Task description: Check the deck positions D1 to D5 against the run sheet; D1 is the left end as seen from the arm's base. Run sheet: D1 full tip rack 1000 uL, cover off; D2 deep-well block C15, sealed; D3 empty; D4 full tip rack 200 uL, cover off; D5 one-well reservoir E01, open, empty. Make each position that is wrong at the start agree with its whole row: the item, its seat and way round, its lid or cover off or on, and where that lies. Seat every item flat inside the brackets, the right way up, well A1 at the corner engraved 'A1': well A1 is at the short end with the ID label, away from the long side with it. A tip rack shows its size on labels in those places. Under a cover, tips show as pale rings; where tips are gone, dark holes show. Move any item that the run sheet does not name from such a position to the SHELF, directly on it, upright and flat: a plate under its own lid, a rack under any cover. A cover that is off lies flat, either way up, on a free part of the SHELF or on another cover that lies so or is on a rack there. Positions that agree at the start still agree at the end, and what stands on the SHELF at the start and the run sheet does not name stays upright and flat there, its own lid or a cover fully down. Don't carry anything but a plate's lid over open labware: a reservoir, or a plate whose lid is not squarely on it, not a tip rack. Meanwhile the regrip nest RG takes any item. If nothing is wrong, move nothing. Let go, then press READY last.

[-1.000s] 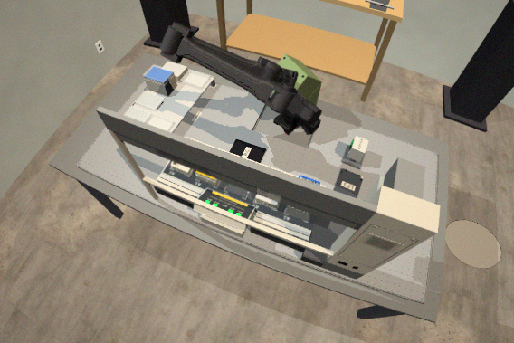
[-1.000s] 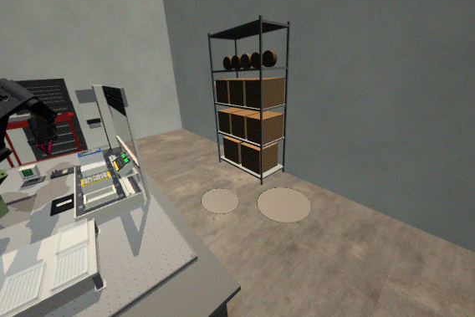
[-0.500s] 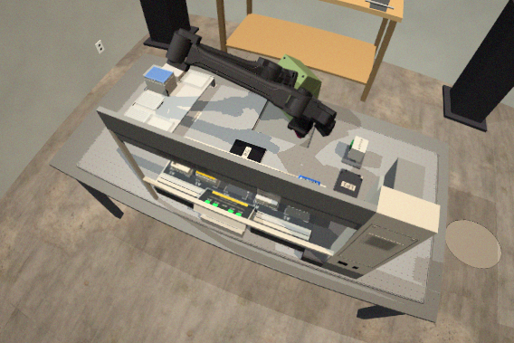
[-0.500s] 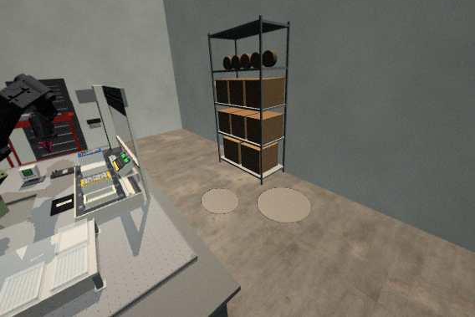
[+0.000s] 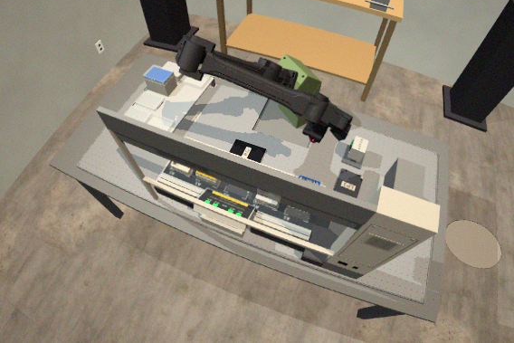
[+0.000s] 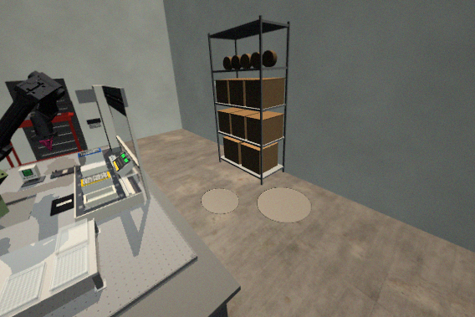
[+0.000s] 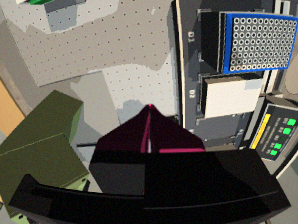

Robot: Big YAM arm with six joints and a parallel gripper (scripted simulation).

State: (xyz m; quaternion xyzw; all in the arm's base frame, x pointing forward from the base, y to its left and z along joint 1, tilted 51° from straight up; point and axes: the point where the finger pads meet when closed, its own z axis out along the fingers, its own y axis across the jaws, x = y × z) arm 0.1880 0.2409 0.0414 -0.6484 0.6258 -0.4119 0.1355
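Observation:
My gripper (image 5: 313,139) (image 6: 47,145) (image 7: 149,109) is shut and empty, above the bench beside the deck. In the wrist view, D1 holds a blue-rimmed tip rack (image 7: 262,44) showing a full grid of rings; whether a cover is on is unclear. D2 holds a white-topped block (image 7: 232,97) (image 6: 94,166). D3 is mostly hidden in the wrist view. In the exterior view, a yellow-rimmed rack (image 6: 96,179) and an open pale reservoir (image 6: 99,196) sit nearer the camera. The SHELF (image 6: 94,253) carries a blue-topped rack (image 5: 159,75) and pale plates or covers (image 6: 70,268).
The black regrip nest RG (image 5: 237,147) (image 6: 56,208) lies beside the deck. Another black labelled pad (image 5: 345,176) and a small box with green (image 5: 357,147) (image 6: 29,172) stand beyond it. A dark hood bar (image 5: 235,162) spans the deck. A green block (image 5: 300,77) (image 7: 35,150) stands by the arm.

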